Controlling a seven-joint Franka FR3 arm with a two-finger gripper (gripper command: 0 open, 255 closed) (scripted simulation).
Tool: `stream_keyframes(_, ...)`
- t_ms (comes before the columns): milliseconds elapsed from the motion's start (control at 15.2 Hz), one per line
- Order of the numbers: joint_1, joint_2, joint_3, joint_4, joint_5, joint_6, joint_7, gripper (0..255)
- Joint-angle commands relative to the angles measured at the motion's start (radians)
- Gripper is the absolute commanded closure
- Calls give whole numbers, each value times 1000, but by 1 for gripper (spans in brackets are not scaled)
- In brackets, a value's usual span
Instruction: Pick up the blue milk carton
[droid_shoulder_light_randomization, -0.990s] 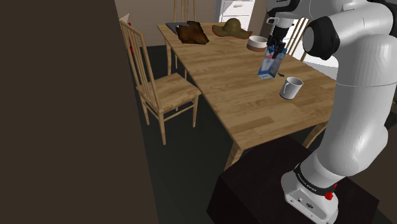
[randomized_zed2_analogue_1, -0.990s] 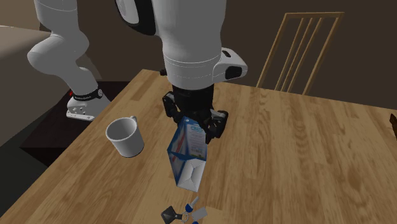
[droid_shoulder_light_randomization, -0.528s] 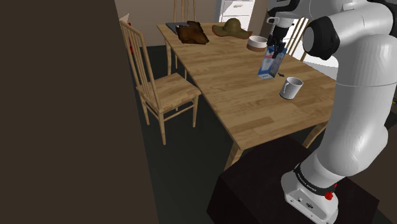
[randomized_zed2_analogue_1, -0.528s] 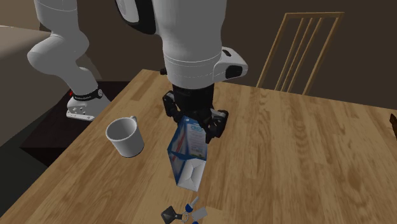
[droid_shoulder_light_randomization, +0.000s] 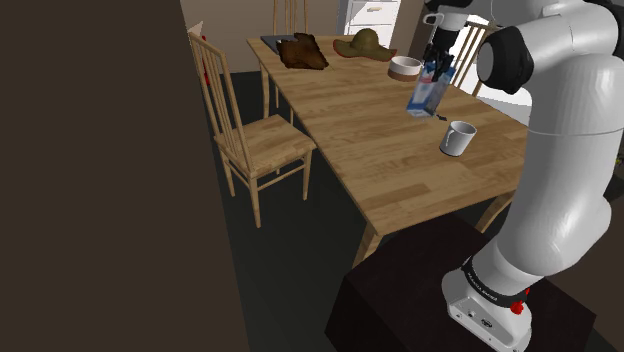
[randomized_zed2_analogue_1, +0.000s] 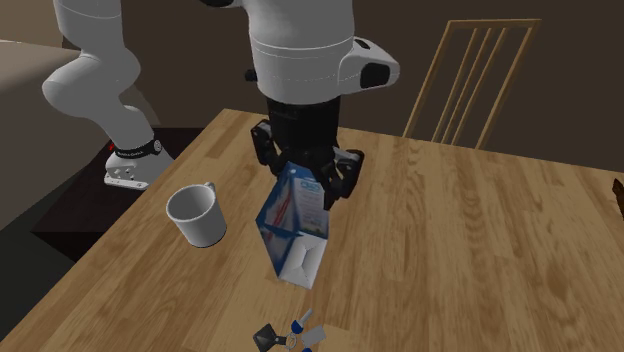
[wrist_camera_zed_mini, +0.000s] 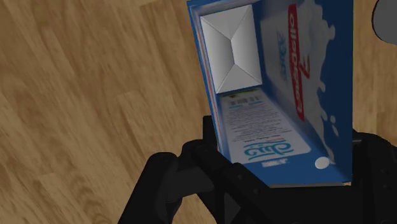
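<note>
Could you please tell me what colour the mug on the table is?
The mug is plain white, clearest in the second exterior view.

A long wooden table (droid_shoulder_light_randomization: 380, 160) stands on a dark floor (droid_shoulder_light_randomization: 290, 270). A wooden slat-back chair (droid_shoulder_light_randomization: 268, 145) sits at its side toward the shoulder view's left. In the second exterior view, another chair (randomized_zed2_analogue_1: 478, 80) stands at the table's far edge. A dark brown wall (droid_shoulder_light_randomization: 100, 180) rises near, at the shoulder view's left. White drawers (droid_shoulder_light_randomization: 370, 14) stand far behind the table.

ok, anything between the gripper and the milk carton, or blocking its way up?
Nothing visible does. The gripper is shut on the top of the blue carton, which hangs tilted over the table. The white mug stands apart, off to one side.
</note>
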Motion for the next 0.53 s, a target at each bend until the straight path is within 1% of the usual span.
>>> stream_keyframes(0, -6, 0, -1, 30, -1, -28, 2, 255)
stream_keyframes(330, -31, 14, 0, 123, 7, -105, 7, 255)
stream_keyframes(462, -32, 15, 1, 126, 7, -107, 7, 255)
